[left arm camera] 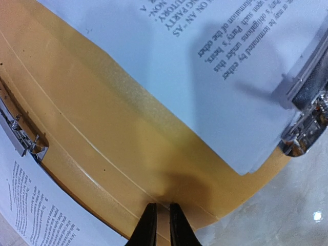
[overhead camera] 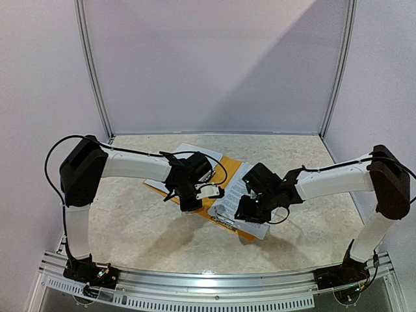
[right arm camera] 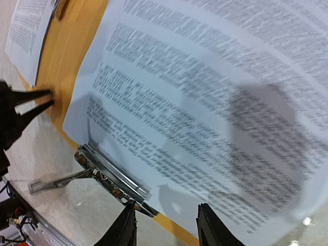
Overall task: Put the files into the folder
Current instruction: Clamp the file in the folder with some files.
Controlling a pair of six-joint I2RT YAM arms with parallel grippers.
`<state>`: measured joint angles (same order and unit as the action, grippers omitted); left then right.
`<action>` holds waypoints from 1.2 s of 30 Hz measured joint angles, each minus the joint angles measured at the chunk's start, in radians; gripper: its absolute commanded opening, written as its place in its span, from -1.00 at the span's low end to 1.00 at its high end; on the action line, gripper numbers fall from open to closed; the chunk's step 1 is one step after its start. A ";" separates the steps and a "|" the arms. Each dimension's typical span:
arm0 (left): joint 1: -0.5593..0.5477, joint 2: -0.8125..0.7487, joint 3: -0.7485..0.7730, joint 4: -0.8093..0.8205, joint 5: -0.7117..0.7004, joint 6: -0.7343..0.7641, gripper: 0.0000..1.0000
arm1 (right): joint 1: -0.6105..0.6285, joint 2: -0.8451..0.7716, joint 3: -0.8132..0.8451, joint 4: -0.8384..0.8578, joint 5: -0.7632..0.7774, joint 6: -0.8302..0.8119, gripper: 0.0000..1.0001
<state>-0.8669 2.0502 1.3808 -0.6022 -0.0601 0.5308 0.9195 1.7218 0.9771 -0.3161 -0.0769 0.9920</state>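
The orange-yellow folder (overhead camera: 229,162) lies open on the table with white printed files (overhead camera: 235,190) on its right half and another sheet (overhead camera: 187,151) on its left. My left gripper (left arm camera: 163,224) is slightly open on the folder's (left arm camera: 102,128) near edge at the spine, with a shadow just ahead of the tips. Its tips also show in the right wrist view, at the left gripper (right arm camera: 40,99). My right gripper (right arm camera: 166,225) stands open over the near edge of the files (right arm camera: 205,102), beside the metal clip (right arm camera: 110,177), whose lever sticks out to the left.
A second metal clip (left arm camera: 20,136) sits on the folder's other half over more printed paper (left arm camera: 46,210). Pale marbled tabletop (overhead camera: 136,221) surrounds the folder, and booth walls (overhead camera: 214,65) close the back and sides.
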 measured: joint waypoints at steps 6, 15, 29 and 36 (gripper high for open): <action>0.000 0.002 0.003 -0.003 0.000 0.000 -0.74 | -0.130 -0.209 -0.038 -0.207 0.129 -0.013 -0.42; 0.000 0.004 0.006 -0.007 0.000 0.000 -0.74 | -0.196 -0.126 -0.037 -0.432 0.251 -0.108 -0.84; 0.000 0.006 0.011 -0.010 0.001 0.000 -0.74 | -0.196 0.010 0.016 -0.391 0.220 -0.164 -0.89; 0.000 0.006 0.011 -0.010 0.001 0.000 -0.74 | -0.196 0.035 0.042 -0.307 0.192 -0.159 -0.89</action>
<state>-0.8673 2.0563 1.3918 -0.6125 -0.0589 0.5308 0.7235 1.7565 1.0187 -0.6228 0.1150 0.8330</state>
